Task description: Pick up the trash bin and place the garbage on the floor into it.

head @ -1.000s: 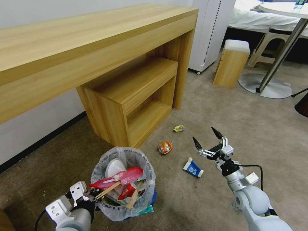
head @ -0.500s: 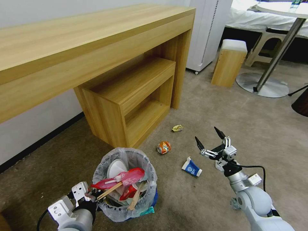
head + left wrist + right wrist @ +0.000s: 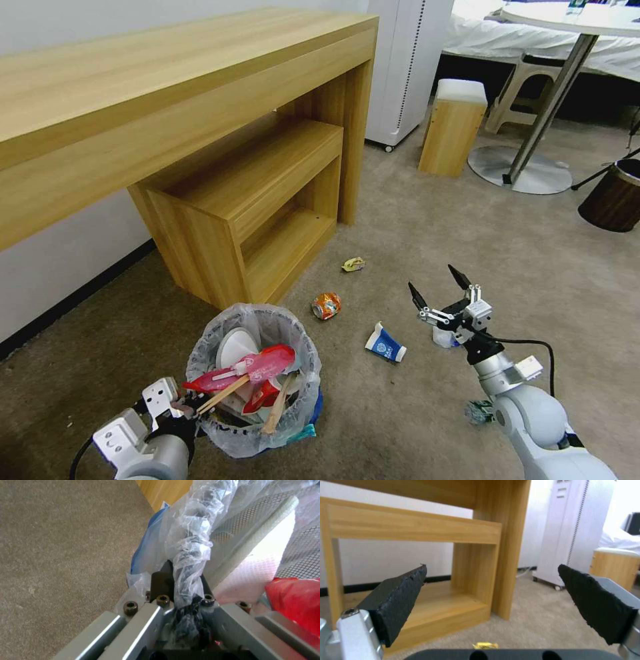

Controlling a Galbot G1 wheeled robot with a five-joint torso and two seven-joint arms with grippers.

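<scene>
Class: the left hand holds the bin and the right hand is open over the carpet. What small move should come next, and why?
Probably lower the right hand toward the blue-and-white wrapper, the nearest litter. Its fingers are spread wide and empty above the floor, while the left hand already grips the trash bin at its bag-lined rim. The crushed can and yellow wrapper lie farther off.

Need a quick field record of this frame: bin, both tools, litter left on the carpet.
trash bin: on carpet by wooden shelf unit, heaped with litter
left tool: shut on bin's bagged rim
right tool: open, empty, above carpet
litter on floor: orange can, white-blue wrapper, yellow wrapper
</scene>
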